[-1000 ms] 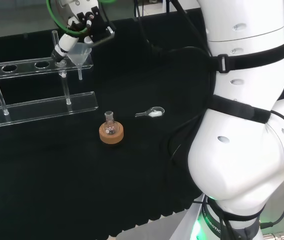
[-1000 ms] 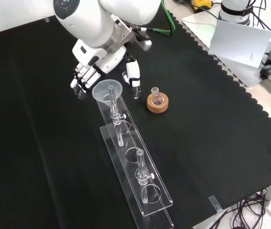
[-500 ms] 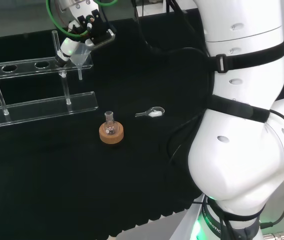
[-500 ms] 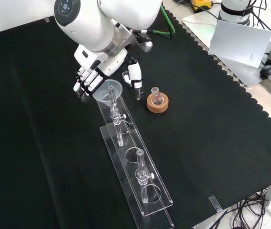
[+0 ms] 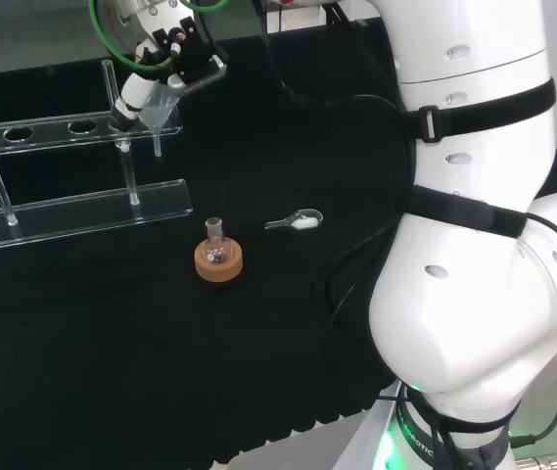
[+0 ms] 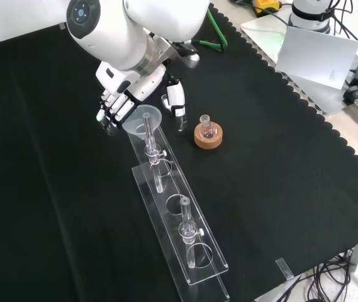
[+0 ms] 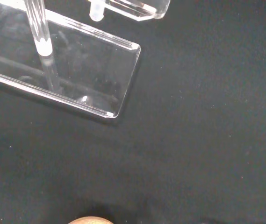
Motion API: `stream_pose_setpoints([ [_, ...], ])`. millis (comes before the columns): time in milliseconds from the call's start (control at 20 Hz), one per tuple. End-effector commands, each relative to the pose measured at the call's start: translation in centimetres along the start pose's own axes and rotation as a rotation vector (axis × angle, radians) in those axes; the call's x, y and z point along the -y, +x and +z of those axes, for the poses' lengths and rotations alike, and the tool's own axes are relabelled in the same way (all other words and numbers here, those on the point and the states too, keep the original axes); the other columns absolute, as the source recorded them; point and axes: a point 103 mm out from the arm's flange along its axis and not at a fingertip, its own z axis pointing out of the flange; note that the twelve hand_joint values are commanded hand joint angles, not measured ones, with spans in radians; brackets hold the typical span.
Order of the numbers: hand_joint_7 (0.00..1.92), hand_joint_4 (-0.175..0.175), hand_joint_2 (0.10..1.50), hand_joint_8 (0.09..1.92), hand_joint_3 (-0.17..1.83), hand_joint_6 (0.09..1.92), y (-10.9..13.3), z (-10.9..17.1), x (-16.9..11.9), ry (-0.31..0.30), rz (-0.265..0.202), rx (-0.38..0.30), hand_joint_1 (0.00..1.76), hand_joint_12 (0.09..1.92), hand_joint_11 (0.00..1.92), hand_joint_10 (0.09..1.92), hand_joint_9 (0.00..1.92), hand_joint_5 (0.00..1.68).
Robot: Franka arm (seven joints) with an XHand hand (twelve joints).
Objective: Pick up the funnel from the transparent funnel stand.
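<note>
One clear funnel (image 6: pixel 142 117) sitting in the far end hole of the transparent funnel stand (image 6: pixel 185 248) in the front view, cone up, stem hanging down through the upper shelf. Showing in the head view as a pale cone (image 5: pixel 160 110) at the right end of the upper shelf (image 5: pixel 48 128), stem pointing down past the shelf edge. Standing long and narrow on the black cloth, two clear shelves joined by upright posts, with more round holes along the upper one.

Reaching in at the funnel from the far side in the front view, the hand (image 6: pixel 117 104), fingers (image 6: pixel 111 112) bent against the left of the funnel rim and the thumb (image 6: pixel 176 100) hanging apart on the right. Not closing round the cone as far as can be seen; contact with the rim hard to tell. Lying right at the cone's left side in the head view (image 5: pixel 133 90).

Resting just right of the stand's far end in the front view, a small round flask (image 6: pixel 207 130) on a cork ring (image 6: pixel 208 138). Lying right of the flask in the head view, a small spoon-like piece (image 5: pixel 298 221) on the table (image 6: pixel 279 157). Showing in the wrist view, a corner of the stand's base plate (image 7: pixel 100 70) and one post (image 7: pixel 41 42).
</note>
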Motion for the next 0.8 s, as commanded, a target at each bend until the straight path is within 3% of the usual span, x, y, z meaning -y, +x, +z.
stream_pose_setpoints([
  [50,0.03,-0.069,0.69,0.15,0.01,0.09,-0.25,-0.04,0.01,0.023,0.004,-0.005,0.34,0.64,0.0,0.09,0.0,0.0],
  [550,0.08,-0.062,0.7,0.19,0.01,0.09,-0.14,0.11,0.09,0.032,0.002,0.007,0.32,0.63,0.0,0.09,0.01,0.0],
  [800,0.12,-0.063,0.7,0.28,0.01,0.09,0.35,-0.11,0.2,-0.009,0.0,-0.005,0.31,0.68,0.0,0.09,0.05,0.0],
])
